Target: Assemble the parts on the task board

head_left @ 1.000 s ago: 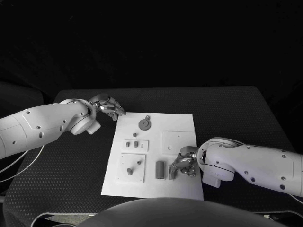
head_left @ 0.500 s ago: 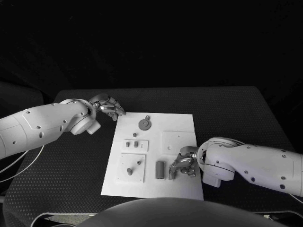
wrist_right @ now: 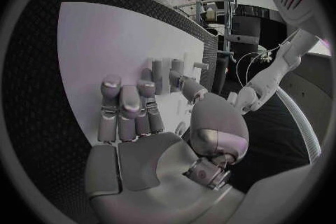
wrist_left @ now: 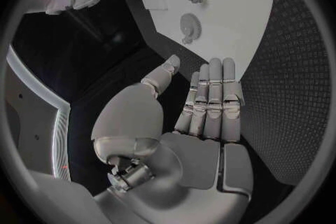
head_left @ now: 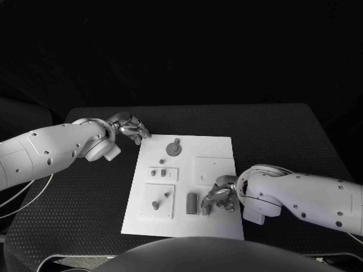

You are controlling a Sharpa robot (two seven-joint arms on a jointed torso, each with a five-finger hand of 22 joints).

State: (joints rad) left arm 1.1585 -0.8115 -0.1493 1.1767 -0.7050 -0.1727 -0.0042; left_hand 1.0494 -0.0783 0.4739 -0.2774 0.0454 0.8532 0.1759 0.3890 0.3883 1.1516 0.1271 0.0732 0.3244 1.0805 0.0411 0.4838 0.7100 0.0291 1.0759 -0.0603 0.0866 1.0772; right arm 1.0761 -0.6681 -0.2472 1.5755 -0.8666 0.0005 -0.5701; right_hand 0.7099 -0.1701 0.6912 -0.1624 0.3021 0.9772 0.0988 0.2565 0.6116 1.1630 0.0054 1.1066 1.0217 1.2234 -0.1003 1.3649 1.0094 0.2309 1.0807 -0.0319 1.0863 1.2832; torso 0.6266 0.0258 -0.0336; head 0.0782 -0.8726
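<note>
The white task board (head_left: 214, 153) lies in the middle of the black table. A round grey gear-like part (head_left: 173, 148) sits near its far edge. Two small pieces (head_left: 157, 171) stand further in, with a peg (head_left: 155, 205) and a grey block (head_left: 191, 203) near the front. My right hand (head_left: 220, 195) rests over the board's front right, just beside the block. Its fingers lie curled together, and the thumb (wrist_right: 187, 88) reaches toward upright grey pieces (wrist_right: 161, 71); I cannot tell if it touches them. My left hand (head_left: 129, 129) hovers off the board's far left corner, fingers straight (wrist_left: 210, 95), holding nothing.
The black table (head_left: 296, 136) has open mat on both sides of the board. A thin cable (head_left: 18, 204) hangs by its front left edge. In the left wrist view the board (wrist_left: 231, 5) and gear (wrist_left: 187, 26) lie beyond my fingertips.
</note>
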